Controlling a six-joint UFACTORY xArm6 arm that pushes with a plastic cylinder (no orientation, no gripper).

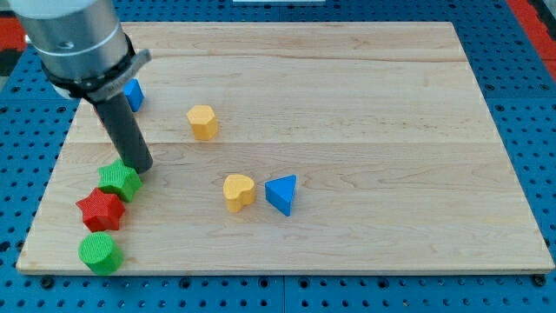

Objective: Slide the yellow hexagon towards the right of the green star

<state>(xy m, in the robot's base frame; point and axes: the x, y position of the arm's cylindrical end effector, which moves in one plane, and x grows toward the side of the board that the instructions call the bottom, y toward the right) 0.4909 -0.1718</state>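
The yellow hexagon lies on the wooden board at the upper left of centre. The green star lies near the board's left edge, below and left of the hexagon. My tip stands right at the green star's upper right edge, about touching it, and well below and left of the yellow hexagon.
A red star touches the green star from below, and a green cylinder lies under that. A yellow heart and a blue triangle sit side by side near the centre. A blue block is partly hidden behind the arm.
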